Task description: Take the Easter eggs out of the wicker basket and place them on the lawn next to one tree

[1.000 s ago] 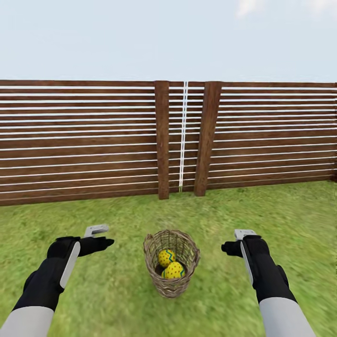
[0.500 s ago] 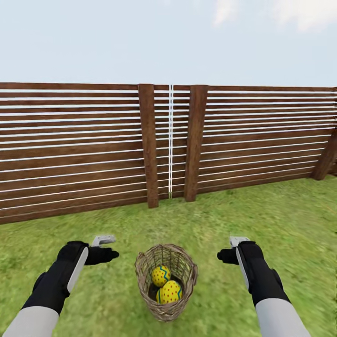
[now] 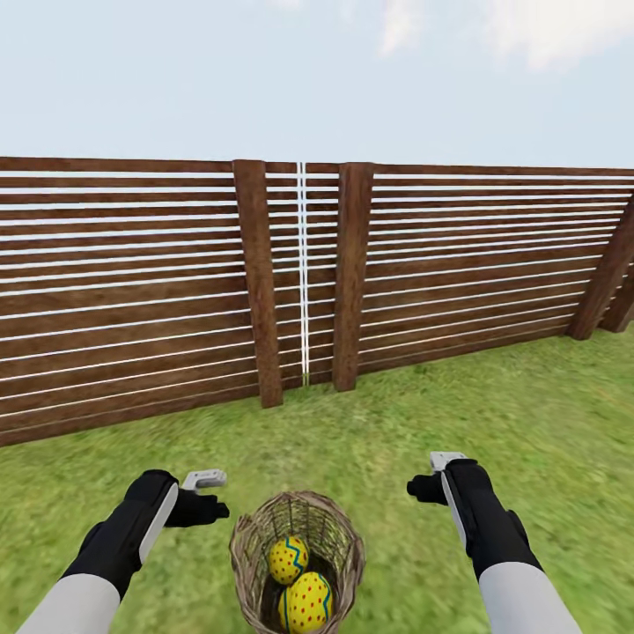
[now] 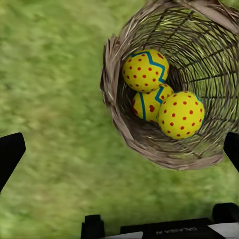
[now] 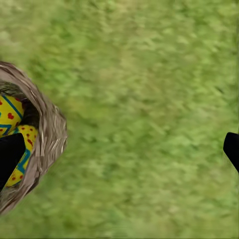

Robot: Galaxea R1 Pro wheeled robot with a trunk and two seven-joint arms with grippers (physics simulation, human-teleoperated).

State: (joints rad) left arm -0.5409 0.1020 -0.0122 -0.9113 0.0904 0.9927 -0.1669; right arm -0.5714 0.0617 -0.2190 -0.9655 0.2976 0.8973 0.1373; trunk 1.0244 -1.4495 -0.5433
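The wicker basket stands on the lawn right in front of me, between my arms. In the head view two yellow red-dotted Easter eggs show inside it. Through the left wrist view all three eggs lie together in the basket. My left gripper hovers open just left of the rim, its black fingers spread wide and empty. On the basket's right my right gripper is open over grass, with the basket beside one finger.
A brown horizontal-slat fence runs across the back, with two thick posts a short way beyond the basket. Its corner post stands at the far right. Grass spreads to both sides and toward the right.
The whole picture has shifted: the camera has come closer and turned right, so basket and fence posts sit lower and further left. Both grippers stay open either side of the basket.
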